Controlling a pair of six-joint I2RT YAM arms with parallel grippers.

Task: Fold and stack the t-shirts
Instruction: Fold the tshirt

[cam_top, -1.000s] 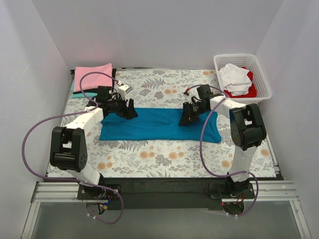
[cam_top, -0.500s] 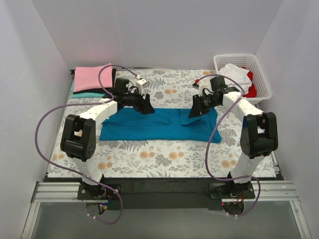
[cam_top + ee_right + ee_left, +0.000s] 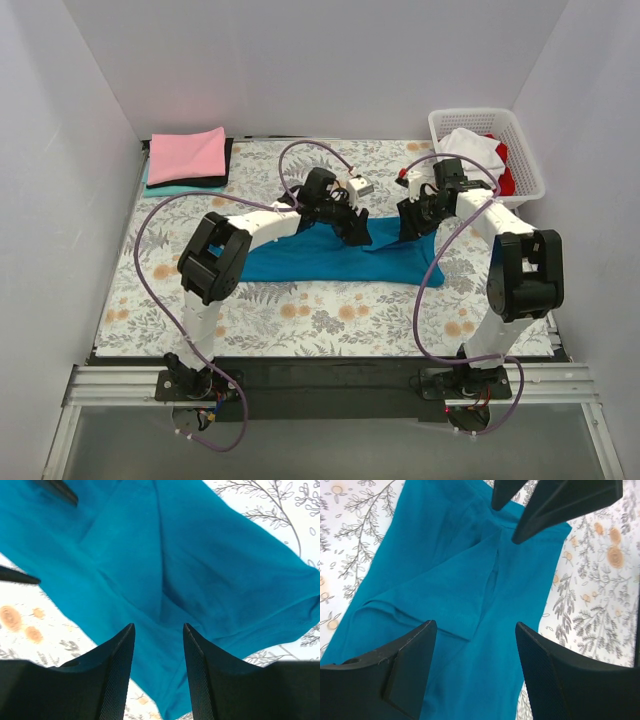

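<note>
A deep teal-blue t-shirt (image 3: 320,260) lies flat as a long folded strip on the floral table cloth (image 3: 330,315). My left gripper (image 3: 355,232) is open and hovers low over the strip's far edge near its middle. The left wrist view shows the teal shirt (image 3: 455,580) below the gripper (image 3: 475,625). My right gripper (image 3: 412,222) is open over the strip's right end. The right wrist view shows creased teal shirt (image 3: 210,565) under the gripper (image 3: 158,626). Neither gripper holds cloth. The two grippers are close together.
A folded pink shirt (image 3: 187,153) tops a stack of black and aqua shirts at the far left corner. A white lattice basket (image 3: 520,135) at the far right holds a white shirt (image 3: 470,150) and a red one. White walls enclose the table.
My left arm has swung far to the right along the shirt's far edge. My right gripper moved a little right and back. The shirt's left end is now partly covered by my left arm.
</note>
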